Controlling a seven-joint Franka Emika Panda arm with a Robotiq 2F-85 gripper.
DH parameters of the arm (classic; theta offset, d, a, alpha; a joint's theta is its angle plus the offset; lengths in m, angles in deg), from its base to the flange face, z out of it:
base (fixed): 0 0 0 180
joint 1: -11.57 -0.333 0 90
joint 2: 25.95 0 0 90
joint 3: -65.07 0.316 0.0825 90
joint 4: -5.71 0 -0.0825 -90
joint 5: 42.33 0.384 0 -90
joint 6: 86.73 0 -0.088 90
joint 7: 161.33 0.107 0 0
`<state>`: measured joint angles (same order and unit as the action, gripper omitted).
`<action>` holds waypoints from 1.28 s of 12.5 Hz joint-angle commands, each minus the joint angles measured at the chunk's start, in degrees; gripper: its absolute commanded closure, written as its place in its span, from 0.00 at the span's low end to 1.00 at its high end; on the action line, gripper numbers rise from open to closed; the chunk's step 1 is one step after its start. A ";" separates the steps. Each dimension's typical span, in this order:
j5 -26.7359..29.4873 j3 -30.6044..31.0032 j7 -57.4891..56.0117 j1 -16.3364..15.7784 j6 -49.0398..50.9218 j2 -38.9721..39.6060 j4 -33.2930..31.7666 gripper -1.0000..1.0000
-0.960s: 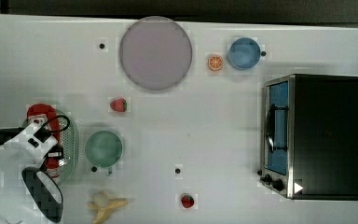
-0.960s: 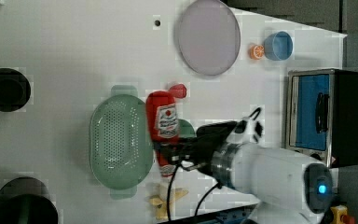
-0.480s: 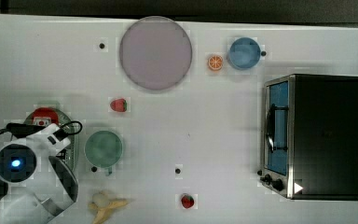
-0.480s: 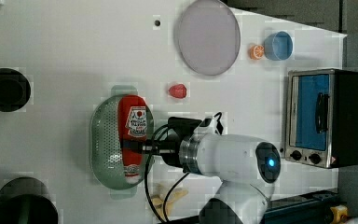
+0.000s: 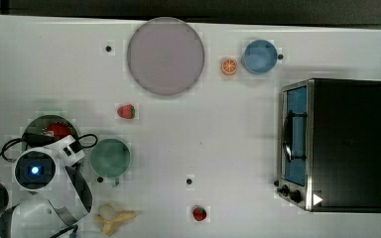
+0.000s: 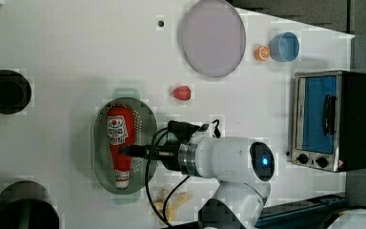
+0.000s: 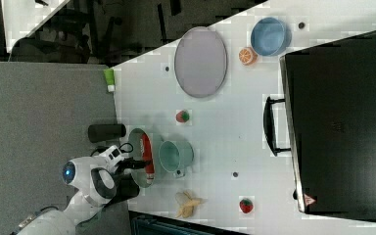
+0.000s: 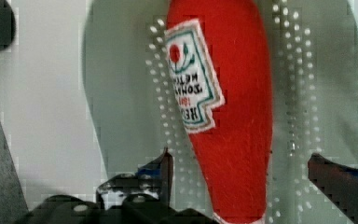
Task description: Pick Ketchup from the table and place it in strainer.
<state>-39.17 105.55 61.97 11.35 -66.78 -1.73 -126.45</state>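
The ketchup (image 6: pixel 118 139), a red bottle with a white label, lies lengthwise inside the pale green strainer (image 6: pixel 144 125). In the wrist view the ketchup (image 8: pixel 233 93) rests on the perforated bottom of the strainer (image 8: pixel 121 98). My gripper (image 8: pixel 240 163) is open just above it, one finger (image 8: pixel 165 168) on each side of the bottle's narrow end, with a gap on both sides. The left view has the gripper (image 6: pixel 125 150) over the bottle's lower half. From the top, the arm covers most of the strainer (image 5: pixel 33 127), and a red bit of ketchup (image 5: pixel 57 130) shows.
A round green bowl (image 5: pixel 110 157) sits close to the strainer, on the top view's right. A strawberry (image 5: pixel 125 111), a banana (image 5: pixel 113 217), a second strawberry (image 5: pixel 199 213), a purple plate (image 5: pixel 165 55), an orange slice (image 5: pixel 229 66), a blue bowl (image 5: pixel 260 56) and a toaster oven (image 5: pixel 335 144) stand around.
The arm lowered the ketchup from above the strainer into it. The bottle now lies in the strainer and the fingers have spread apart from it.
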 commanded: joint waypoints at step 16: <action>3.12 -25.21 2.91 15.67 60.04 -36.95 19.80 0.00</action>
<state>-38.10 78.79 62.95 29.18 -9.07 -37.19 -108.49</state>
